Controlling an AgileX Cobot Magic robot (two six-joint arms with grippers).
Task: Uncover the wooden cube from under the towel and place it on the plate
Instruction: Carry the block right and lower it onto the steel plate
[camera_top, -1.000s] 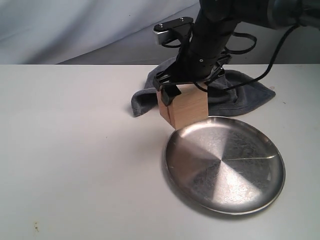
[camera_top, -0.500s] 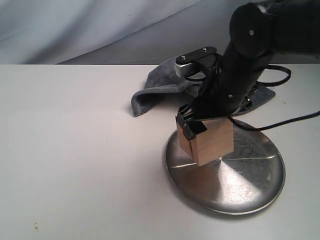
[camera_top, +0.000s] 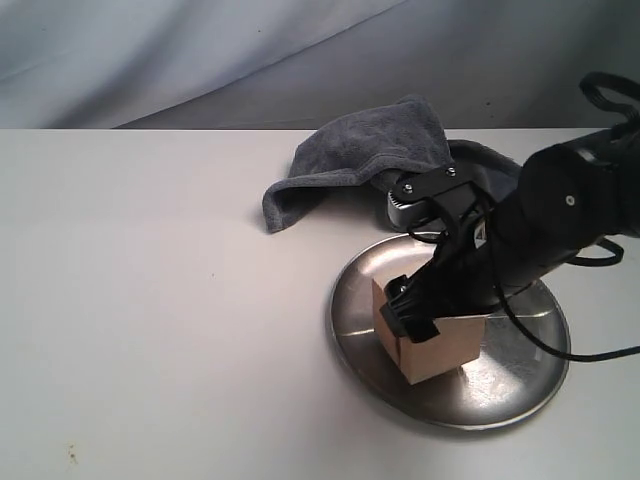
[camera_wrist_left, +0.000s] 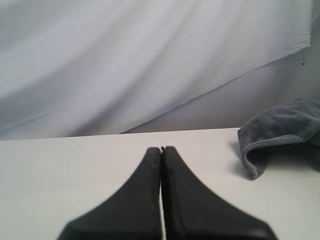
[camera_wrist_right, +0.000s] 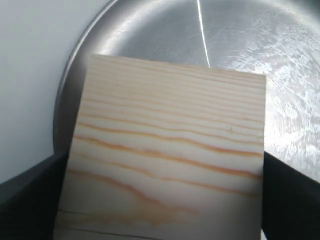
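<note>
Clamped in the right end effector (camera_top: 425, 320): a pale light-wood cube with grain lines (camera_top: 445, 350), pinched between black fingers (camera_top: 410, 320) on opposite faces. Shown only by the right wrist view: both fingers pressed flat against the block's sides, orange-brown grain running across the face nearest the camera, brushed metal beyond its far edge. Shown only by the exterior view: the cube down inside the round shiny silver metal plate (camera_top: 525, 345), on the left part of the dish, lower edge at the metal surface. Cannot tell whether fully resting or a touch tilted.

Behind the plate, near its far rim, a fluffy dark grey-blue towel (camera_top: 365, 150), heaped and folded, one hemmed corner curled out to the left. Junction with the rim hidden by the arm. Beneath it all, a plain white bench (camera_top: 150, 300).

Out of the exterior view, caught solely by the left wrist view: the left end effector (camera_wrist_left: 161, 150), black tips pressed together with nothing between, above the bench. Towel's curled edge well off to one side, draped pale grey backdrop sheet (camera_wrist_left: 125, 60) beyond.
</note>
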